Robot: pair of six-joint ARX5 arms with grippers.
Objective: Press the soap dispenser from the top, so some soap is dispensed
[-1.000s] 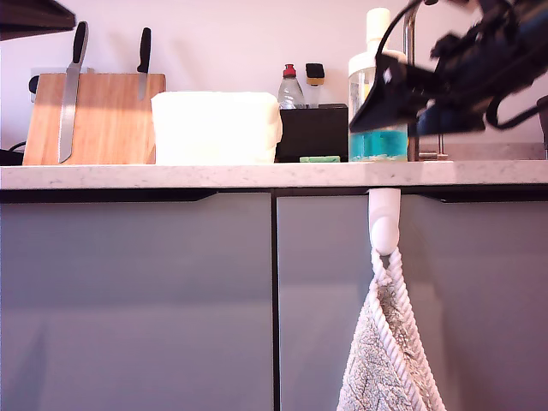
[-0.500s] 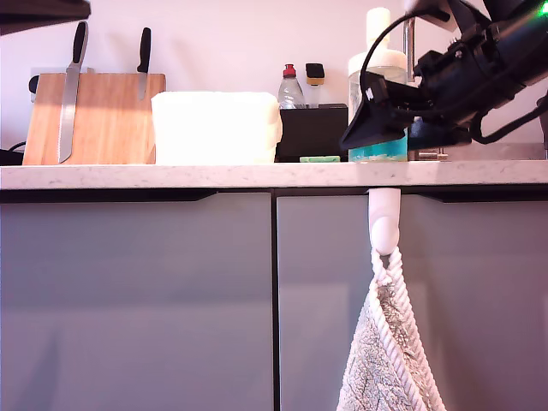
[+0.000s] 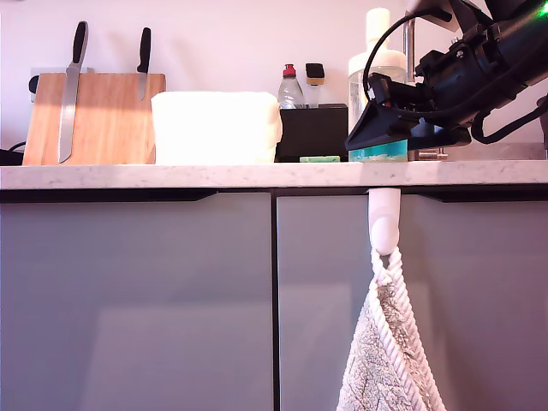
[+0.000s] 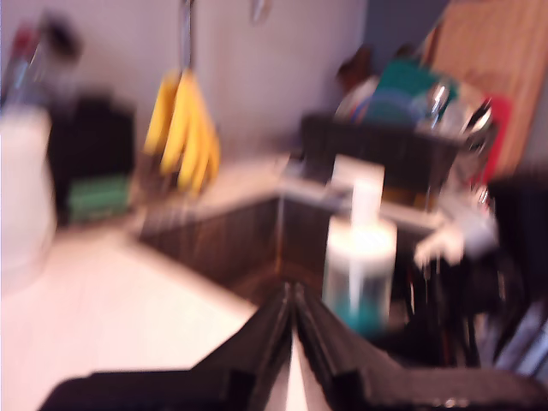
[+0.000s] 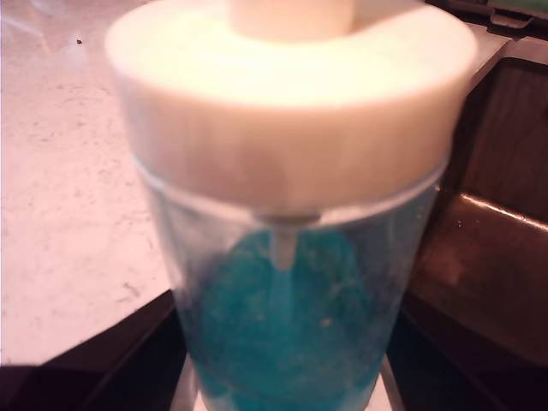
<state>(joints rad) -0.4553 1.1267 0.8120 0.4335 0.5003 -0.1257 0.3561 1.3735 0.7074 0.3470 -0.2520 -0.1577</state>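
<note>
- Kitchen worktop of pale speckled stone (image 3: 171,175) runs across the exterior view above grey cabinet doors. A wooden knife block (image 3: 94,116) stands towards that view's left, and a towel (image 3: 390,360) hangs from a hook below the counter edge.
- The soap dispenser (image 3: 377,68) stands upright on the worktop towards the exterior view's right, next to the sink (image 4: 231,240). Its blue-teal soap (image 5: 282,342) fills the lower part of the clear wall.
- What has just changed: my second gripper (image 3: 377,133) has come lower and in against the bottle's body, so only a thin strip of teal shows beneath it in the exterior view.
- The second wrist view shows its dark fingers (image 5: 128,351) standing apart on either side of the bottle. I cannot tell whether they already clamp the wall.
- For the task, I judge this to be a bracing hold so the bottle cannot tip. The white pump head (image 3: 378,21) is bare, with nothing above it, so pressing is not yet done.
- My first gripper (image 4: 291,295) has its fingers closed together into a point. It looks towards the dispenser from a little way off, and its picture is smeared by motion.
- Compared with a second ago, the second arm was higher and blurred, with much more teal visible.
- The dark shape in the exterior view's top left corner is now gone.
- The pump head sits at the same height as before.
</note>
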